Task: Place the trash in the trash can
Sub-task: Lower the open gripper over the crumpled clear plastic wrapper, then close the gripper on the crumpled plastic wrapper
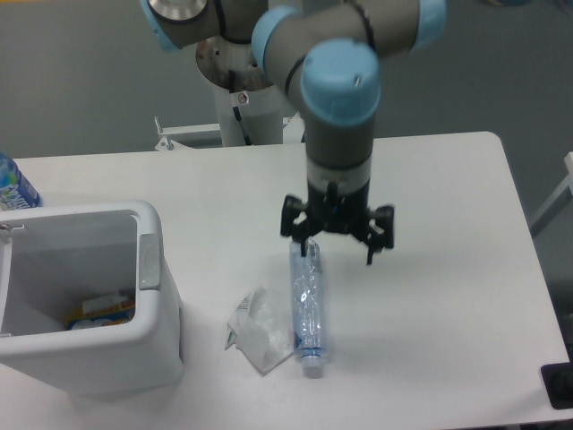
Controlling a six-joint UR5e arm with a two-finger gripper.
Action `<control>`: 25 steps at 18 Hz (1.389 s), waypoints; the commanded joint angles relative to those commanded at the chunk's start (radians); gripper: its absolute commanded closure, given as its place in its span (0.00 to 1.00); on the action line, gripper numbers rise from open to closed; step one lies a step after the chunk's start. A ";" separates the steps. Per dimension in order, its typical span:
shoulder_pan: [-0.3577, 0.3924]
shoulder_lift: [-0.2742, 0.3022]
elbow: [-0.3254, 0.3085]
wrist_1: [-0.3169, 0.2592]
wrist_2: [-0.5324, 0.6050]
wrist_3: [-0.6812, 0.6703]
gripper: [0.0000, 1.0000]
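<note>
A long flattened clear bottle with a bluish tint lies lengthwise on the white table. A crumpled white wrapper rests against its left side. My gripper hangs open high above the far end of the bottle, its left finger over the bottle's tip and its right finger off to the right of it. Nothing is between the fingers. The white trash can stands at the front left, with a yellow and white item lying on its bottom.
An upright blue-labelled bottle stands at the left edge behind the trash can. The arm's base column rises behind the table's far edge. A dark object sits at the front right corner.
</note>
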State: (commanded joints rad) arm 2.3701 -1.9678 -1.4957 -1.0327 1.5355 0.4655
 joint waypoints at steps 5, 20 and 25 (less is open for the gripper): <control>-0.049 -0.080 0.000 0.065 -0.029 -0.074 0.00; -0.097 -0.151 -0.054 0.105 -0.114 -0.125 0.00; -0.098 -0.164 -0.055 0.108 -0.098 -0.120 0.00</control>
State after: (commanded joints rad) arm 2.2718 -2.1322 -1.5508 -0.9250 1.4373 0.3451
